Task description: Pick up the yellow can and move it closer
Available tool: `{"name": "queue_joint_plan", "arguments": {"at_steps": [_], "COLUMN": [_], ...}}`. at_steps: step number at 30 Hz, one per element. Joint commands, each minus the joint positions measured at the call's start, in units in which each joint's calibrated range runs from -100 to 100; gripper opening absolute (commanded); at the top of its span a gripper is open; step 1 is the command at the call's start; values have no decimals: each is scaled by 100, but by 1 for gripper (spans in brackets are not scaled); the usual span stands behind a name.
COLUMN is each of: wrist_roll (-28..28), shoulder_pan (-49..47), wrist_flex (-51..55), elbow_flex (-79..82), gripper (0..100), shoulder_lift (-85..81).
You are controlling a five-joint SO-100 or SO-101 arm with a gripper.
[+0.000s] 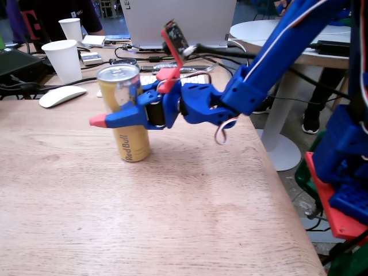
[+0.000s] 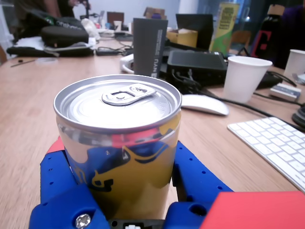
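The yellow can (image 1: 131,141) stands in the middle of the wooden table (image 1: 144,218), leaning slightly. It is golden with dark lettering and a silver top with a pull tab. My blue gripper (image 1: 110,106) reaches in from the right and is shut on its upper half. One red-tipped finger (image 1: 123,117) crosses the can's front, and the other is hidden behind it. In the wrist view the can (image 2: 121,157) fills the space between both blue jaws, touching each side, with the gripper (image 2: 119,148) around it. Whether the base touches the table I cannot tell.
Two white paper cups (image 1: 64,57) (image 1: 72,26) and a white mouse (image 1: 60,95) sit behind the can on the left, with cables and a laptop (image 1: 178,20) further back. The wrist view shows a keyboard (image 2: 276,143) and a black box (image 2: 195,67). The table edge (image 1: 287,201) runs down the right.
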Motion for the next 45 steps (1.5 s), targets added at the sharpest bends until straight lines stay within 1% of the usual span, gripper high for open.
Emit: {"name": "queue_joint_plan", "arguments": {"at_steps": [1,4,11,15,17,19,21,23,25,29,31,36,41,42,44,45], "wrist_roll": [-29,-29,-34,-34,-39,-39,-39,-39,-39,-39,-39,-39,-39,-39,-34,-34], "shoulder_pan": [-48,-48,-48,-48,-48,-116,-623,-691,-1046,-1080,-1080,-1080,-1080,-1080,-1063,-1063], "wrist_flex": [-3,-12,-3,-12,-12,54,604,1220,1745,2386,2919,4890,7345,7763,8117,8133], "elbow_flex": [628,1138,1232,1317,1317,1364,1562,1770,2091,2865,3337,4045,4082,3988,3828,3818], "gripper": [29,29,28,19,19,19,19,19,19,19,19,19,20,20,20,20], "shoulder_lift": [-1093,-1290,-1539,-1547,-1693,-2276,-2714,-3520,-4163,-5535,-6487,-9232,-11556,-11787,-11779,-11779]}}
